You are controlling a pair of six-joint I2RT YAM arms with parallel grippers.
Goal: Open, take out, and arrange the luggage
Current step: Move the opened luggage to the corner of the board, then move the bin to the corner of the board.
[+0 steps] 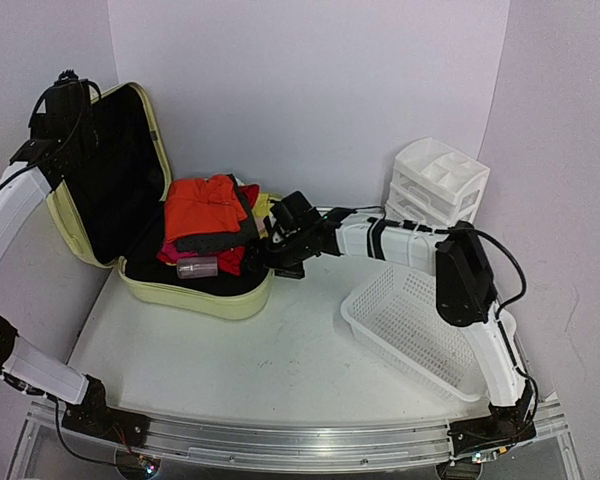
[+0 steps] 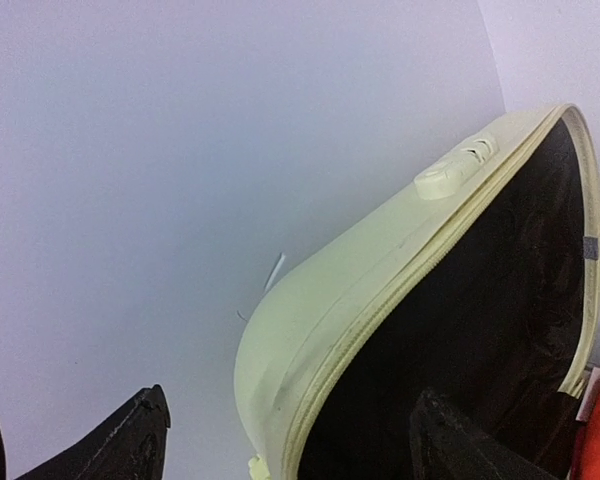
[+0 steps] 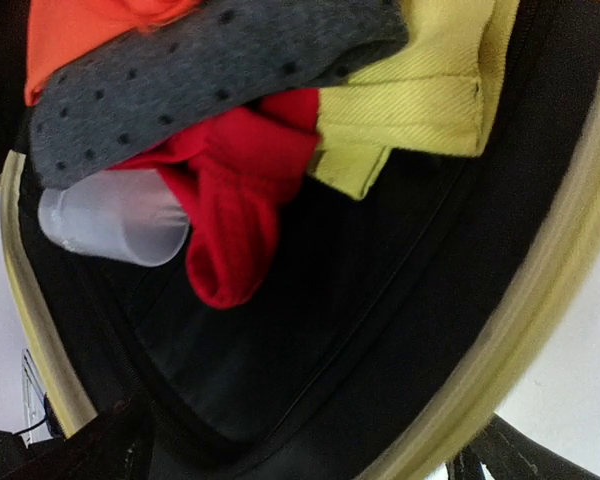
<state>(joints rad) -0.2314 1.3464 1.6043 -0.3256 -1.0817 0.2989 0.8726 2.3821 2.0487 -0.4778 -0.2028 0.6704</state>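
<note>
The luggage, pale yellow-green with black lining, lies open at the table's left. Its lid stands upright against the left wall. The base holds an orange garment, a grey dotted cloth, a red cloth, a yellow cloth and a clear plastic cup. My left gripper is up at the lid's top edge, open; in the left wrist view the gripper straddles the lid's zip rim without touching. My right gripper is open over the base's right rim.
A white mesh basket lies tilted at the right, under my right arm. A white drawer organizer stands at the back right. White walls close in the back and both sides.
</note>
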